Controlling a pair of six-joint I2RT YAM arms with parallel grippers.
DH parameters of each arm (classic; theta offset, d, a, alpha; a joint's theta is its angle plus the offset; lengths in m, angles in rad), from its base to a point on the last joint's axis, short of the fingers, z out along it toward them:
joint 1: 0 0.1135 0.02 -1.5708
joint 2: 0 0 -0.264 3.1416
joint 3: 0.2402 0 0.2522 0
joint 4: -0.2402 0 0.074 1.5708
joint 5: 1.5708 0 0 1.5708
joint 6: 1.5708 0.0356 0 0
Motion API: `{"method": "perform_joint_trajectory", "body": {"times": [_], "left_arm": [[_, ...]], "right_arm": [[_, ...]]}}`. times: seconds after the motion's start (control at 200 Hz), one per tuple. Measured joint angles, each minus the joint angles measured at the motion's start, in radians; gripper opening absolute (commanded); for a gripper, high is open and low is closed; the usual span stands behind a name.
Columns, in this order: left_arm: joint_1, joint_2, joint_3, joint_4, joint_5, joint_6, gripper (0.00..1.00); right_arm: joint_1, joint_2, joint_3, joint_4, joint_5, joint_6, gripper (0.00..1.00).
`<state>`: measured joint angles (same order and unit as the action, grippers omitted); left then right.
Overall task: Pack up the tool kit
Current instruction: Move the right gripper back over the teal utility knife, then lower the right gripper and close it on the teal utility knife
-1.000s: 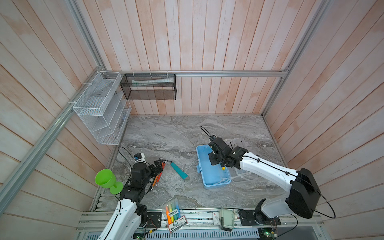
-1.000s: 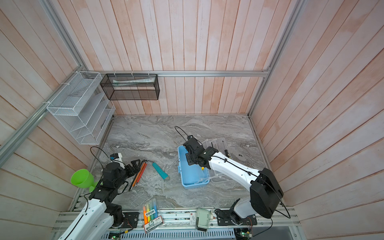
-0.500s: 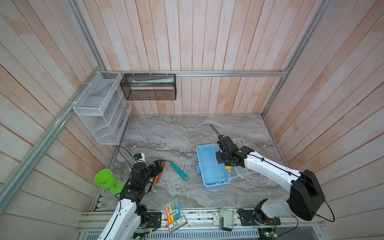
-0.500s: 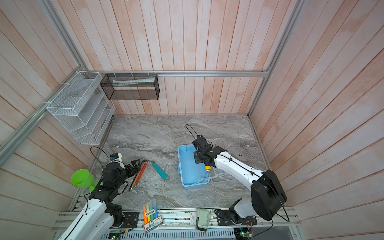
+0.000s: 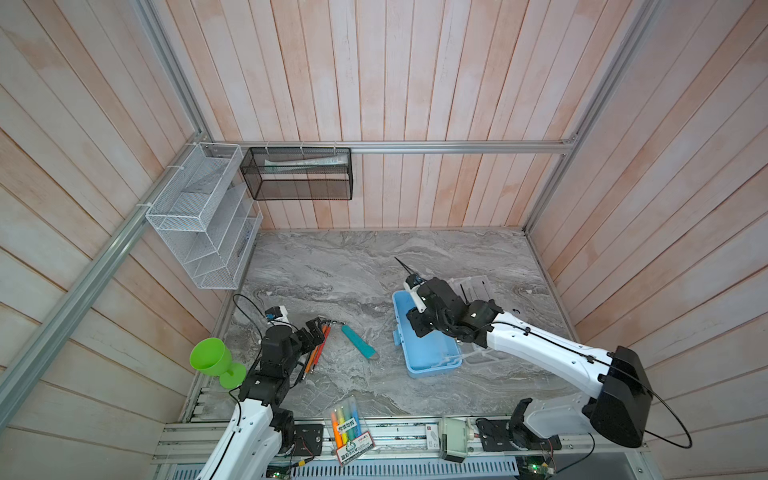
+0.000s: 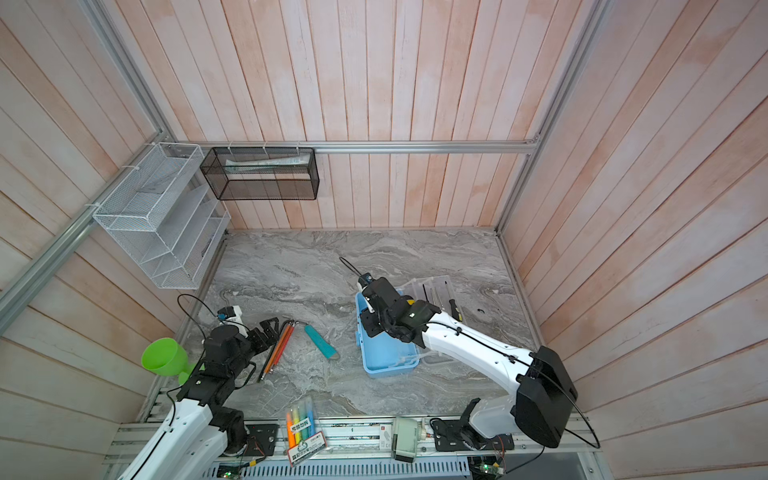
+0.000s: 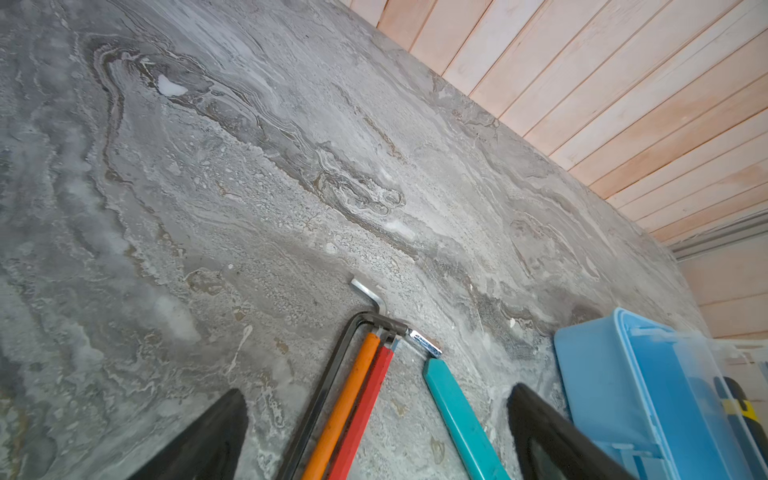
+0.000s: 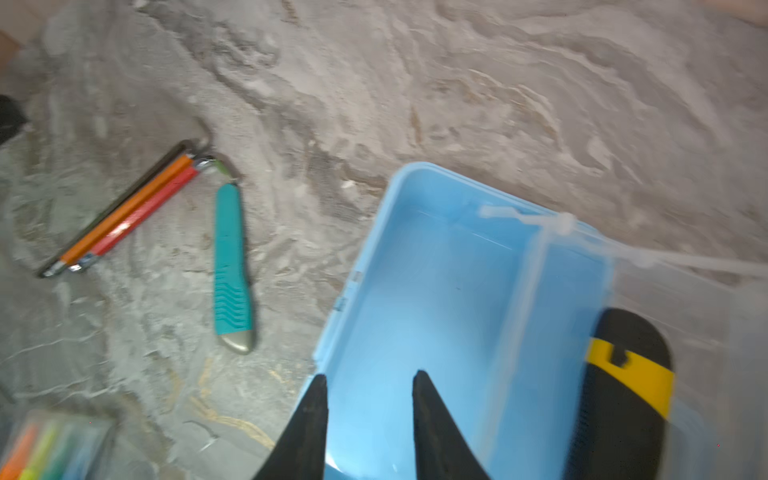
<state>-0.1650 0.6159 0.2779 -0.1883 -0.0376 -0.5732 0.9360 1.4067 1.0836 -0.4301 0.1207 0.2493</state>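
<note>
Tool kit case (image 5: 432,368) lies open on the counter (image 5: 332,270) in both top views. The right claw (image 5: 417,326) is poised over it. Hex keys (image 5: 316,353) and a teal-handled tool (image 5: 359,347) lie apart from the case, on the side away from its clear lid (image 5: 476,282) and beside the left claw (image 5: 313,330).

Left wrist view: this claw gapes wide, and the hex keys run lengthwise between its fingers (image 7: 552,436), so I judge the left arm nearer.

Right wrist view: the claw is parted and empty, and a yellow-and-black screwdriver (image 8: 623,374) rests on the lid.

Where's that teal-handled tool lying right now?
In both top views the teal-handled tool lies flat on the marble table, left of centre, between the hex keys and the open blue case.
</note>
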Motion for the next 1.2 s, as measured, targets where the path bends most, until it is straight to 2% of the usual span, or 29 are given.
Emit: {"method": "perform_joint_trajectory", "body": {"times": [0.21, 0.435, 0.715, 1.201], "left_arm": [[0.000, -0.001, 0.000, -0.008, -0.021, -0.009, 0.99], [0.000, -0.013, 0.000, -0.023, -0.026, -0.016, 1.00], [0.000, -0.050, -0.002, -0.044, -0.045, -0.023, 1.00], [0.000, -0.057, -0.002, -0.052, -0.048, -0.026, 1.00]], "right_arm": [[0.138, 0.157, 0.061, 0.084, -0.052, -0.042, 0.55], [0.222, 0.339, 0.093, 0.129, -0.082, -0.063, 0.59], [0.236, 0.504, 0.209, 0.119, -0.047, -0.097, 0.60], [0.236, 0.633, 0.280, 0.076, 0.048, -0.111, 0.60]]}}
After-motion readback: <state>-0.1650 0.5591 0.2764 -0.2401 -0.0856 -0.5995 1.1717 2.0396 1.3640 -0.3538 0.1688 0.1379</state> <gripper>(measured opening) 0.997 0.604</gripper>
